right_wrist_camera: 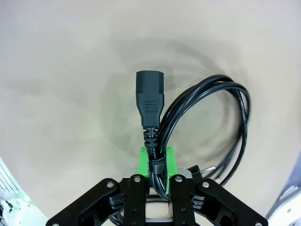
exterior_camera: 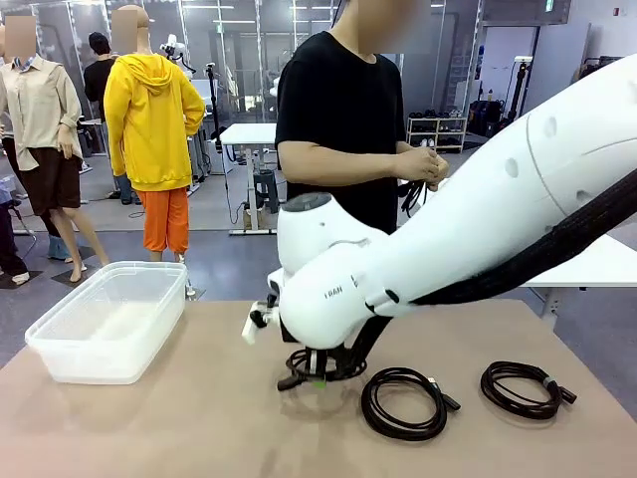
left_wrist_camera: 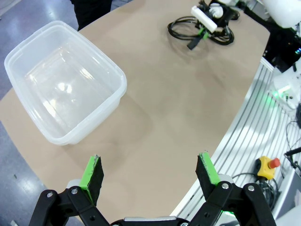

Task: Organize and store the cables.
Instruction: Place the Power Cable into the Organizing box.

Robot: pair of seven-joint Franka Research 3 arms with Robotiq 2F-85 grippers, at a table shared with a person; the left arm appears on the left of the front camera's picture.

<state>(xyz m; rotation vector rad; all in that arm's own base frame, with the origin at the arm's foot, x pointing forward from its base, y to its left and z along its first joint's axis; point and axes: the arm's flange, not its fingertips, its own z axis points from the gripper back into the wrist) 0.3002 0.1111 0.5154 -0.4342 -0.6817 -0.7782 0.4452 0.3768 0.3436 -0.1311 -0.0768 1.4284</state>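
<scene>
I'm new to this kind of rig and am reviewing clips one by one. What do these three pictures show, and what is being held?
This is a two-armed robot at a tan table, with a person standing at the far side. The front view looks across the table, and the big white shape is the robot's right arm. The other two pictures come from a camera on each wrist, looking along the green-padded fingers. In the left wrist view, the left pincer is open and holds nothing, above the table near a clear plastic bin. In the right wrist view, the right pincer is shut on a coiled black cable, just below its plug. Two more lie on the table: a middle coil and a far-right coil. The person's hands hold another cord.
</scene>
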